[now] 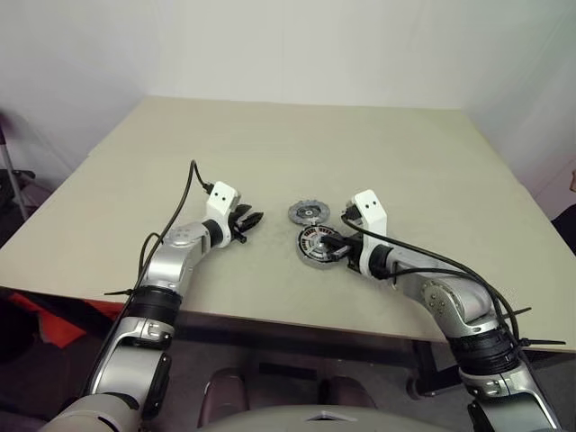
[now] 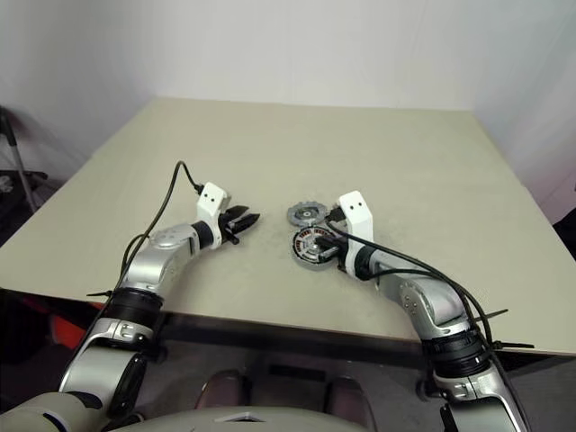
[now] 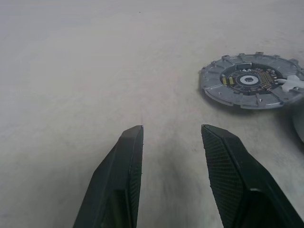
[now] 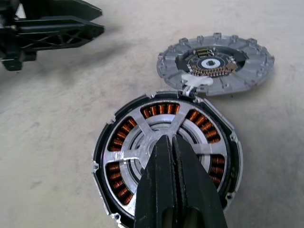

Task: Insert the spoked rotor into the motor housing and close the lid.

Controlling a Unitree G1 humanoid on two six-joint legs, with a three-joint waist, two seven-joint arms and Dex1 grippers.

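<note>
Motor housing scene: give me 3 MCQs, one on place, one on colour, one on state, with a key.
1. Where does the spoked rotor sit?
A. In the motor housing, over the windings
B. On the bare table beside the lid
C. Between the left gripper's jaws

2. What colour are the windings seen through the rotor's spokes?
A. Blue
B. Copper-orange
C. White

3. How is the lid now?
A. Closed over the rotor
B. Swung open, lying flat on the table beside the housing
C. Held up by the right gripper

Key: 1 A, the right wrist view shows its black rim and silver spokes inside the grey cup. 2 B, orange coils show in every gap. 3 B, it lies flat, joined at the housing's rim, while the right gripper, jaws shut, is over the rotor's hub.
</note>
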